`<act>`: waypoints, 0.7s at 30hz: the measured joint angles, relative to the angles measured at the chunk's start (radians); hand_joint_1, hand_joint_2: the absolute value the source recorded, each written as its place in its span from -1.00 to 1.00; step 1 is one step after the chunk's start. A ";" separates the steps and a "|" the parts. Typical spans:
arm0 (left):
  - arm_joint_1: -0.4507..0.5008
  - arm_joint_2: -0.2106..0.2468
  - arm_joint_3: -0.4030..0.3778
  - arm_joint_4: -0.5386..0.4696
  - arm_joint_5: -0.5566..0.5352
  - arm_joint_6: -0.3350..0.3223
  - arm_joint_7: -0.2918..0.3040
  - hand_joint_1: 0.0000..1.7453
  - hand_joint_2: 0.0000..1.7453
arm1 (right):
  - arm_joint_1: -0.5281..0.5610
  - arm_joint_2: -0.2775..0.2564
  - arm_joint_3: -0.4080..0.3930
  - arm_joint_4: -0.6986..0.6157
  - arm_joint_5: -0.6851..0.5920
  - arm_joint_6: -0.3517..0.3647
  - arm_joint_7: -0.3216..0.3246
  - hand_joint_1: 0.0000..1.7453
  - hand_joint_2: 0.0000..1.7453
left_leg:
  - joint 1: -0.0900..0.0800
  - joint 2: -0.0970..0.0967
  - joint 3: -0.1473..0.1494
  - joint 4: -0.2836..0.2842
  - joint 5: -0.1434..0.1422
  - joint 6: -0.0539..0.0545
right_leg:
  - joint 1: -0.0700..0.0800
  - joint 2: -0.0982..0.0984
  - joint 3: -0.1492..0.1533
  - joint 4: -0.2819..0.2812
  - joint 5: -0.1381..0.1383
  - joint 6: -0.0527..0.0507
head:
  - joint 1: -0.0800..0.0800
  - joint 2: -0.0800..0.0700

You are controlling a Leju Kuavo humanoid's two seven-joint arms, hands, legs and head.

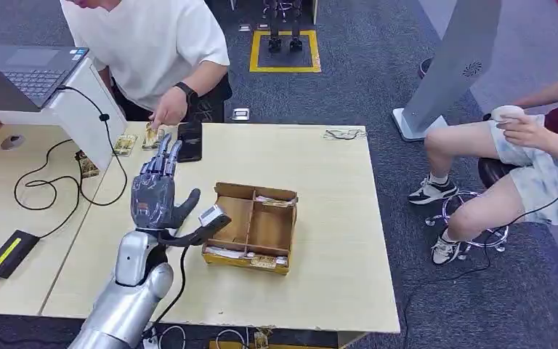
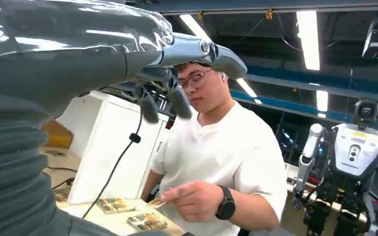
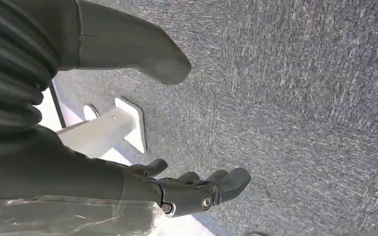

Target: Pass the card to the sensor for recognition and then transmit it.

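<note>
The left hand (image 1: 154, 196) is dark shiny plastic, its forearm glossy silver metal. Just beyond its fingertips (image 1: 166, 149) lies a glossy black phone (image 1: 189, 140) on the smooth pale wood-look table (image 1: 334, 218). Beside its thumb stands a brown cardboard box (image 1: 251, 227). Past the right hand (image 3: 192, 189) fingers lies rough grey carpet (image 3: 300, 98).

You see the robot's polished silver left arm (image 1: 127, 291) ending in a dark blue-grey, glossy many-fingered left hand (image 1: 154, 195), with a thin black cable looping beside the wrist and a small white-faced camera module on a black bracket. The grey right hand (image 3: 128, 162) has a ribbed rubber cover, a thick matte thumb and a small silver screw in one finger.
</note>
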 joint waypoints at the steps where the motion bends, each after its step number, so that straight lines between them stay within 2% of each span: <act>1: 0.006 0.000 0.000 -0.003 0.005 0.004 -0.006 -1.00 1.00 | 0.000 0.000 -0.001 0.000 0.000 -0.001 0.001 -1.00 1.00 | 0.000 0.000 0.000 0.000 0.000 0.000 | 0.000 0.000 0.000 0.000 0.000 0.000 | 0.000 0.000; 5: 0.021 0.001 0.000 -0.013 0.025 0.010 -0.015 -1.00 1.00 | 0.001 0.000 -0.007 0.000 0.000 -0.002 0.005 -1.00 1.00 | 0.000 0.000 0.000 0.000 0.000 0.000 | 0.000 0.000 0.000 0.000 0.000 0.000 | 0.000 0.000; 11: 0.064 0.002 0.000 -0.061 0.073 0.019 -0.073 -1.00 1.00 | 0.007 0.000 -0.018 0.000 -0.003 -0.002 0.005 -1.00 1.00 | 0.000 0.000 0.000 0.000 0.000 0.000 | 0.000 0.000 0.000 0.000 0.000 0.000 | 0.000 0.000; 12: 0.078 0.001 0.002 -0.079 0.087 0.019 -0.097 -1.00 1.00 | 0.009 0.001 -0.020 0.000 -0.003 -0.001 0.005 -1.00 1.00 | 0.000 0.000 0.000 0.000 0.000 0.000 | 0.000 0.000 0.000 0.000 0.000 0.000 | 0.000 0.000; 15: 0.147 -0.018 0.032 -0.161 0.144 0.020 -0.237 -1.00 1.00 | 0.018 0.009 -0.040 -0.009 -0.004 0.003 -0.001 -1.00 1.00 | 0.000 0.000 -0.001 0.000 0.000 0.000 | 0.000 0.000 0.000 0.000 -0.001 0.000 | 0.000 0.000; 16: 0.170 -0.024 0.041 -0.185 0.159 0.020 -0.267 -1.00 1.00 | 0.020 0.012 -0.047 -0.014 -0.003 0.006 -0.002 -1.00 1.00 | 0.000 0.000 -0.001 0.000 -0.001 0.000 | 0.000 0.000 0.000 0.000 -0.001 0.000 | 0.000 0.000; 21: 0.247 -0.057 0.072 -0.290 0.206 0.021 -0.353 -1.00 1.00 | 0.030 0.035 -0.076 -0.044 -0.002 0.014 -0.006 -1.00 1.00 | 0.000 0.000 -0.001 0.000 -0.001 0.000 | 0.000 -0.001 0.000 0.000 -0.001 0.000 | -0.001 0.000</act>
